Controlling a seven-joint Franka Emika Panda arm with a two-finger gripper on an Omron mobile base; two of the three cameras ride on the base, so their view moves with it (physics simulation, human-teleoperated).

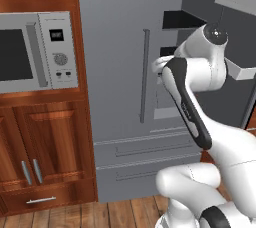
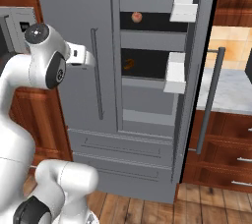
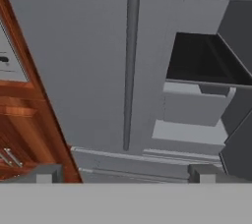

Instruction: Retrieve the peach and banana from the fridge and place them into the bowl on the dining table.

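A: With the right door of the fridge (image 2: 147, 46) swung open, the black shelves are exposed: the peach (image 2: 137, 16) sits on the upper shelf, and a small orange-brown item, likely the banana (image 2: 129, 64), on the one below.

B: Gripper (image 3: 123, 175)?

A: Hand view shows both fingertips (image 3: 44, 174) set wide apart, nothing between them, touching nothing, facing the closed left door's handle (image 3: 130, 61); fruit well apart from it

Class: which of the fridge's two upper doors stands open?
The right-hand door, swung outward with white bins showing; the left door stays flat shut.
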